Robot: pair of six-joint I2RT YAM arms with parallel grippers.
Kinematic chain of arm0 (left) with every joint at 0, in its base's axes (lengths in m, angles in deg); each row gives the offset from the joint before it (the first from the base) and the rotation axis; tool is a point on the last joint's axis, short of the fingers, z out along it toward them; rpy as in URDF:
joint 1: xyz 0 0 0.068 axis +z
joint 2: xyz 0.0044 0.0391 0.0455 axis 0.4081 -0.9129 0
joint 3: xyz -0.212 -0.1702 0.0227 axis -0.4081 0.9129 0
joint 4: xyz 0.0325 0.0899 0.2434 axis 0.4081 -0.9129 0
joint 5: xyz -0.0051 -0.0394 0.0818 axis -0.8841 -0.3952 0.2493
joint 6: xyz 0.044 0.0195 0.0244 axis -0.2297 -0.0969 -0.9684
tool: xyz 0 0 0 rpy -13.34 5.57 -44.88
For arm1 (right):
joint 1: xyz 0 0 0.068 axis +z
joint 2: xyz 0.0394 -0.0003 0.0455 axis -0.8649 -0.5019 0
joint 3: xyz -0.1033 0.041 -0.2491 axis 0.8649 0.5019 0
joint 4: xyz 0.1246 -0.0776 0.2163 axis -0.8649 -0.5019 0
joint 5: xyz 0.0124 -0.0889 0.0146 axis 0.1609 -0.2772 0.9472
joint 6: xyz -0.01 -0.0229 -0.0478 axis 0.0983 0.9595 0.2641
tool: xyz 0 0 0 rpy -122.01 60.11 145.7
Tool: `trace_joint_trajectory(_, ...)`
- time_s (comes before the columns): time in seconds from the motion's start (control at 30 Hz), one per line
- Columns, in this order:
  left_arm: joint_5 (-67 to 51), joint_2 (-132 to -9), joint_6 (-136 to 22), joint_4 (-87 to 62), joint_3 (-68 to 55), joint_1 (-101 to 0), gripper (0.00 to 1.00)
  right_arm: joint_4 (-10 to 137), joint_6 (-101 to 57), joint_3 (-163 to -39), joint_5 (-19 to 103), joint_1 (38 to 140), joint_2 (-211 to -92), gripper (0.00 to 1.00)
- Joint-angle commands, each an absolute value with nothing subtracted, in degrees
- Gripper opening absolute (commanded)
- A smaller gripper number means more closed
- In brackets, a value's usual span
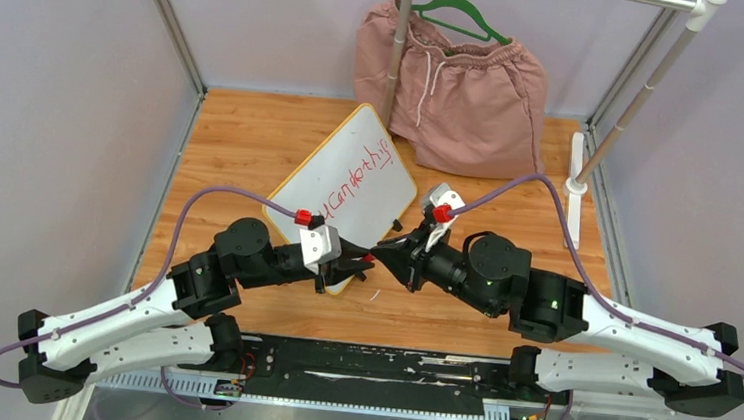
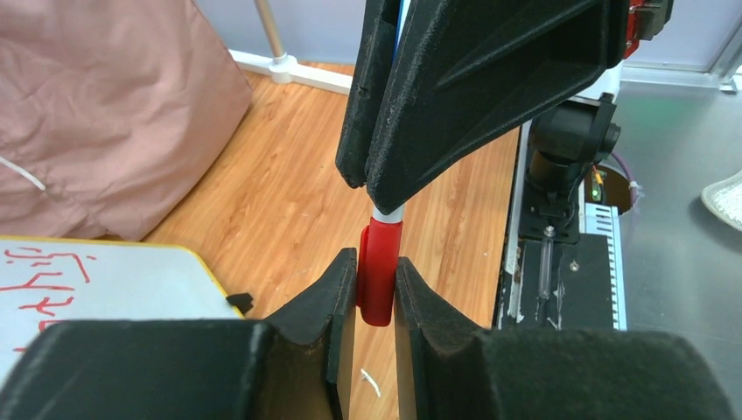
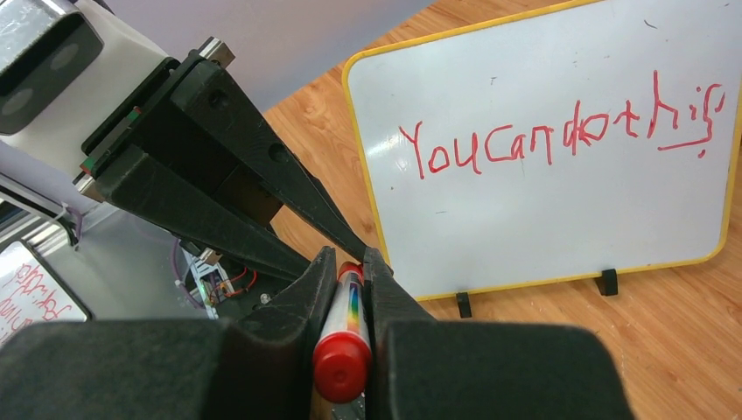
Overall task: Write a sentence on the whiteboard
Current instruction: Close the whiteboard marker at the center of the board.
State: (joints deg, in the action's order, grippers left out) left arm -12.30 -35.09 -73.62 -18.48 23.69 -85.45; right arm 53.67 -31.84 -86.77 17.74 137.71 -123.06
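Now both grippers are clamping one marker beside the whiteboard

From the top camera, the whiteboard (image 3: 542, 219) is sitting turned at an angle on the wooden table (image 1: 242, 150), left of and beyond the point where the two arms are meeting. Its near corner is showing under the left gripper (image 2: 376, 267). The right wrist view is showing the board beyond and to the right of that gripper's fingers, apart from them. The sentence (image 3: 560, 140) is running across it in red as one line, reading roughly "Youcandothis", with a stroke under the last letters.

The left gripper is reaching in from the left with its jaws almost closed. Its two pads are pressing on either side of a red cap (image 2: 380, 280), with no gap showing between pad and cap. The cap is sitting on the end of a marker (image 3: 348, 311), whose white barrel is running out of it toward the other arm.

The right gripper (image 3: 350, 262) is coming in from the right and meeting the left one tip to tip over the table. Its jaws are nearly closed too, squeezing the barrel, which is lying along the slot between the fingers. The barrel's rainbow label and red rear end are facing the wrist camera.

Behind the board, a pink garment (image 1: 458, 86) is hanging from a green hanger (image 1: 458, 16), with its lower part resting on the table.
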Motion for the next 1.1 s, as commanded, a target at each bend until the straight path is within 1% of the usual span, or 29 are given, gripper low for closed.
trace_joint_trajectory(0.0,-12.0,-35.4,-71.7,-14.8,20.1,-85.8,0.00,52.9,-32.9,-87.7,18.1,137.5,-125.0,0.00)
trace_joint_trajectory(0.07,-11.5,-35.3,-71.7,-14.8,20.3,-85.8,0.00,52.6,-33.3,-88.0,17.8,137.5,-125.1,0.00)
trace_joint_trajectory(0.13,-10.6,-34.9,-71.9,-14.8,20.9,-85.9,0.00,52.4,-33.4,-88.2,17.8,137.5,-124.9,0.04)
trace_joint_trajectory(0.23,-9.9,-34.0,-71.9,-14.8,22.4,-85.8,0.00,52.4,-33.7,-88.4,18.1,137.5,-124.1,0.23)
trace_joint_trajectory(0.3,-9.6,-33.3,-71.8,-14.1,23.4,-85.8,0.00,52.4,-34.2,-88.4,18.3,137.5,-123.6,0.33)
trace_joint_trajectory(0.37,-9.3,-32.8,-71.6,-13.0,24.2,-85.8,0.00,52.6,-34.7,-88.2,18.5,137.5,-123.1,0.39)
trace_joint_trajectory(0.5,-8.5,-32.1,-71.6,-12.9,24.8,-85.9,0.00,52.7,-35.5,-87.8,18.5,137.4,-122.5,0.48)
trace_joint_trajectory(0.6,-8.1,-32.2,-72.6,-14.2,24.4,-85.8,0.00,52.9,-36.0,-87.3,18.2,137.5,-121.1,0.53)
trace_joint_trajectory(0.7,-6.9,-32.4,-74.6,-19.7,23.1,-85.8,0.00,52.7,-35.7,-86.5,17.9,137.5,-117.8,0.57)
trace_joint_trajectory(0.8,-6.0,-32.0,-76.5,-23.8,22.2,-85.8,0.00,50.9,-33.6,-86.4,19.5,137.4,-114.1,0.59)
trace_joint_trajectory(0.9,-5.3,-31.4,-79.5,-25.7,22.4,-85.8,0.00,45.5,-30.5,-88.6,21.6,137.5,-111.3,0.59)
trace_joint_trajectory(1.07,-4.7,-33.1,-88.0,-31.9,20.3,-85.8,0.00,31.6,-26.4,-99.1,20.1,137.5,-111.9,0.58)
